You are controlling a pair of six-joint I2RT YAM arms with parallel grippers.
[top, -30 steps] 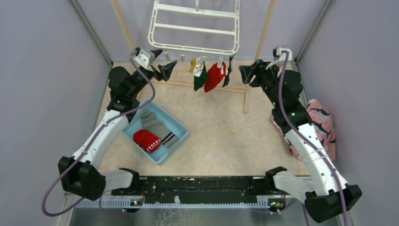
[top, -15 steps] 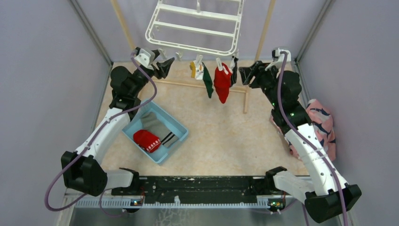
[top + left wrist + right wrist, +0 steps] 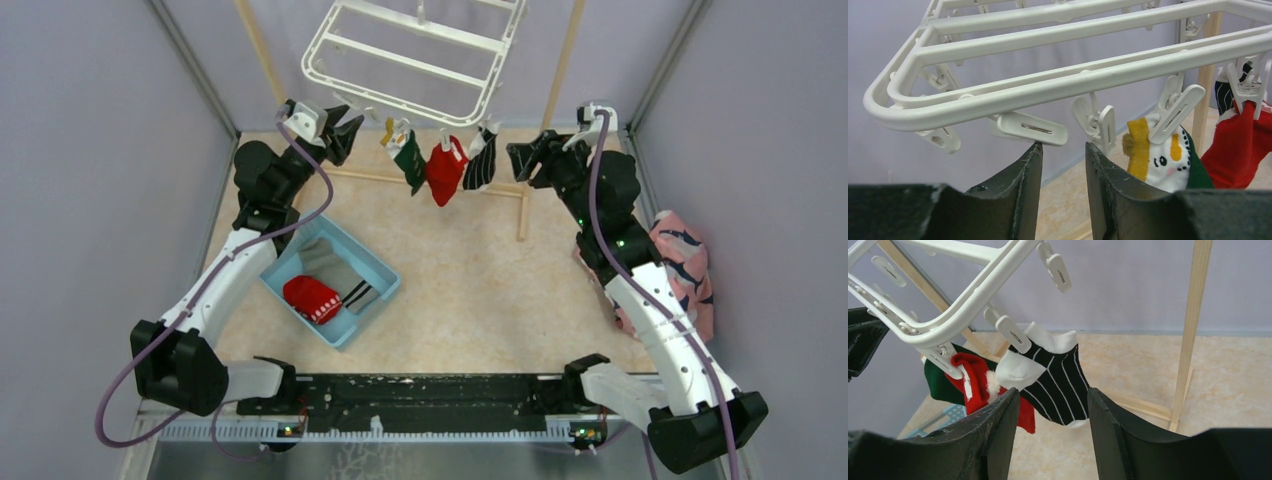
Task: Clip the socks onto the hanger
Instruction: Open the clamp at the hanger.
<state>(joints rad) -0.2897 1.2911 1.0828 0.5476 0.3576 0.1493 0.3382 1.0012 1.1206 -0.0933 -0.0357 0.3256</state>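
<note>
The white hanger (image 3: 410, 60) hangs tilted at the back. Three socks are clipped along its near edge: green-white (image 3: 405, 157), red (image 3: 443, 170) and black-white striped (image 3: 482, 160). My left gripper (image 3: 340, 125) is open and empty just below the hanger's left corner. In the left wrist view (image 3: 1063, 147) a free clip (image 3: 1032, 129) hangs over its left fingertip, with the green-white sock (image 3: 1158, 157) to the right. My right gripper (image 3: 520, 160) is open and empty beside the striped sock (image 3: 1053, 380). A red sock (image 3: 312, 298) and a grey striped sock (image 3: 350, 290) lie in the blue bin (image 3: 375, 262).
The wooden pole rack stands behind, with its base bar (image 3: 420, 183) on the floor and an upright (image 3: 1193, 325) on the right. A pink cloth with shark prints (image 3: 685, 260) lies by the right arm. Pale lavender walls close in both sides.
The hanger has tilted and swung left, and the three clipped socks swung left with it. My left gripper has barely moved below the hanger's left corner. The right arm has barely moved.
</note>
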